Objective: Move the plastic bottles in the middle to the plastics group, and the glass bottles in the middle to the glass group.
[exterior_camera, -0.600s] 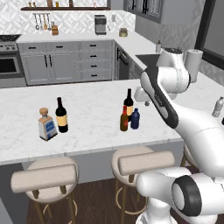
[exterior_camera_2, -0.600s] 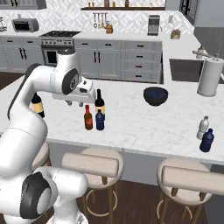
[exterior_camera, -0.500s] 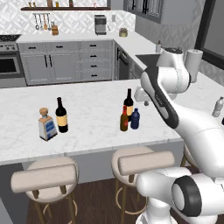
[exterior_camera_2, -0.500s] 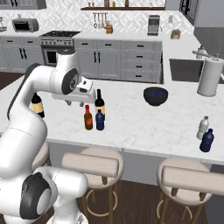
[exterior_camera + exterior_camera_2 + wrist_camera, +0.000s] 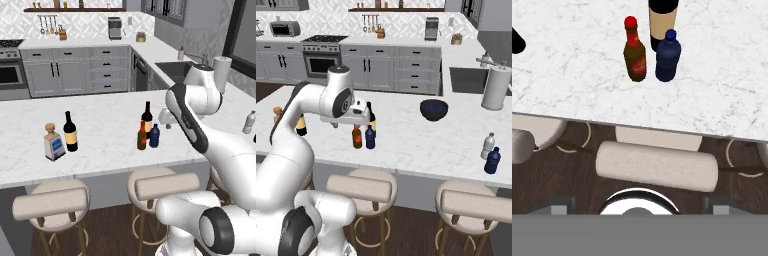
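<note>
White marble tabletop [image 5: 105, 125] in a grey-cabinet kitchen, padded stools [image 5: 657, 165] tucked under its edge. From my hand cam, the small brown bottle [image 5: 634, 52], round-shouldered blue bottle [image 5: 667, 57] and wine bottle [image 5: 664, 22] cluster mid-counter, the wine bottle cut off above its label. Glass group [image 5: 60, 140] sits far left, the pale plastic bottle [image 5: 487, 145] far right. End effector [image 5: 351, 120] is mostly hidden; fingers apart, holding nothing.
</note>
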